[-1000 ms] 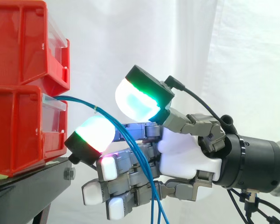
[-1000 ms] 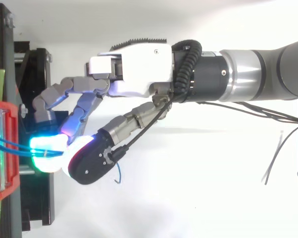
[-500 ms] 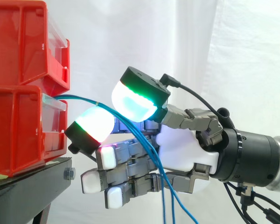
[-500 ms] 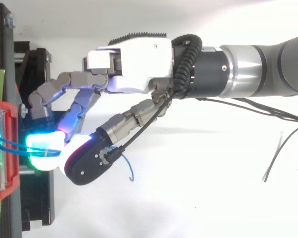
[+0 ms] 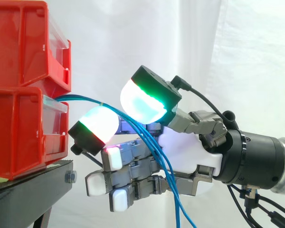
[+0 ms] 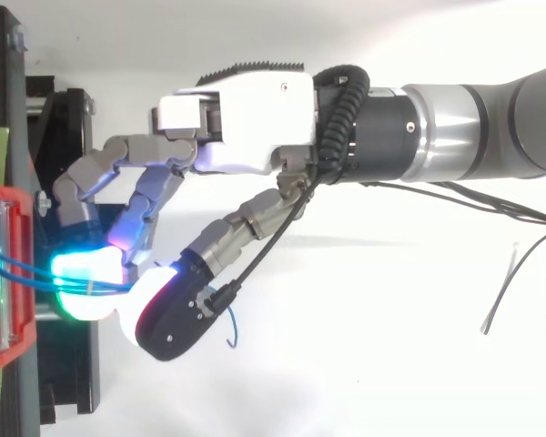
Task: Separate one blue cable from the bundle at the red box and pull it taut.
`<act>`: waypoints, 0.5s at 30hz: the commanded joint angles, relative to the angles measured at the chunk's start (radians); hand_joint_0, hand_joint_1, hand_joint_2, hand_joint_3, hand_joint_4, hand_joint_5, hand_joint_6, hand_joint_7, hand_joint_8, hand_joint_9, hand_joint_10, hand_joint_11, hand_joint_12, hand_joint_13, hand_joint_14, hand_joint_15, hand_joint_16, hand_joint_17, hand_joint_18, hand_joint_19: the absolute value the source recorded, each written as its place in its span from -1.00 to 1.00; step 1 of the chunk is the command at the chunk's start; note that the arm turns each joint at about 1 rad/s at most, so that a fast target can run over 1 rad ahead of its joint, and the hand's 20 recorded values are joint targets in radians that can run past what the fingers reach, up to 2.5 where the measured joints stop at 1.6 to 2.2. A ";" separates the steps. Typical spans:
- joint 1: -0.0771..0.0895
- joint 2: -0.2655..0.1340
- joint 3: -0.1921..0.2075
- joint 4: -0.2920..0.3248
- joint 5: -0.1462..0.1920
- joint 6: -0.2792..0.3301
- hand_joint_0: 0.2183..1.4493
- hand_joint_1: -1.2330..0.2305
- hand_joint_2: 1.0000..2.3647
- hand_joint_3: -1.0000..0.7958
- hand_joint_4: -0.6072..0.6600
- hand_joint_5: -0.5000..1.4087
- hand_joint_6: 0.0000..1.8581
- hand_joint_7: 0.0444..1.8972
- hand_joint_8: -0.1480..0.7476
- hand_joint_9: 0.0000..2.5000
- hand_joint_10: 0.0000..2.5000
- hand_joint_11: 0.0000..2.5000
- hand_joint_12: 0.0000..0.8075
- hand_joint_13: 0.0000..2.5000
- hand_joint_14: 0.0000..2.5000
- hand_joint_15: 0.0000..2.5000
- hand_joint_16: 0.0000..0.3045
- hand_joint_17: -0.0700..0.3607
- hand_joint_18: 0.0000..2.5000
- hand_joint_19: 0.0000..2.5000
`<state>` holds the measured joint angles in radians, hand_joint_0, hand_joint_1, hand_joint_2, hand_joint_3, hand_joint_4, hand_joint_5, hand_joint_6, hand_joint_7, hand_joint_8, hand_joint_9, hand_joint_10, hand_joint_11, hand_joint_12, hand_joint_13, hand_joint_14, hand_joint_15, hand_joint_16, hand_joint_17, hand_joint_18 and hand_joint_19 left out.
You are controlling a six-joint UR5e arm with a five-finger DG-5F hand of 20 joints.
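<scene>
Since half a second ago the thumb pad (image 5: 143, 100) has swung up and away from the box, and the gap to the finger pad (image 5: 97, 127) below it has widened a little in the side view. From above, the thumb has also dropped toward the lower edge.

As I read it, the robot hand (image 5: 185, 152) is open: the two big pads stand apart and clamp nothing, while the lower fingers are bent, curled in toward the thumb side.

Several strands of the blue cables (image 5: 83, 100) leave the lower red box (image 5: 19, 133) together. They arch through the gap between the pads, then hang slack down across the palm. No strand is taut. From above, one loose end (image 6: 229, 332) curls just beside the thumb.

My worry is that the whole bundle sits in the gap, not one strand. If I close now, I expect the pads to catch all of them, and a pull would drag the lot, perhaps out of the box. The strands draped over the palm could also snag among the lower fingers as I back away. A pinch landing on the rounded edge of a pad would likely let the cable slide free.
</scene>
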<state>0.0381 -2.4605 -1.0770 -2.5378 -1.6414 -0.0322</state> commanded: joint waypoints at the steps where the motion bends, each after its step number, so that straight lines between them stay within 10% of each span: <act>1: 0.002 0.000 0.000 0.002 0.000 0.000 -0.27 -0.42 -1.00 -0.44 0.35 -0.70 -0.07 0.18 0.09 -0.26 -0.99 -0.47 -0.12 -0.25 -0.99 -0.69 -0.70 -0.20 -0.29 -0.59; 9: 0.000 0.000 0.000 -0.002 0.000 0.002 -0.35 -0.16 -1.00 -0.44 0.33 -0.67 -0.09 0.25 0.11 -0.22 -0.99 -0.47 -0.11 -0.23 -0.99 -0.67 -0.71 -0.21 -0.28 -0.53; 15: 0.000 0.000 0.000 -0.002 0.000 0.002 -0.30 -0.33 -0.98 -0.25 0.18 -0.67 -0.08 0.37 0.13 -0.24 -0.99 -0.45 -0.09 -0.23 -0.99 -0.67 -0.70 -0.21 -0.27 -0.54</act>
<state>0.0386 -2.4605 -1.0769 -2.5397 -1.6414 -0.0307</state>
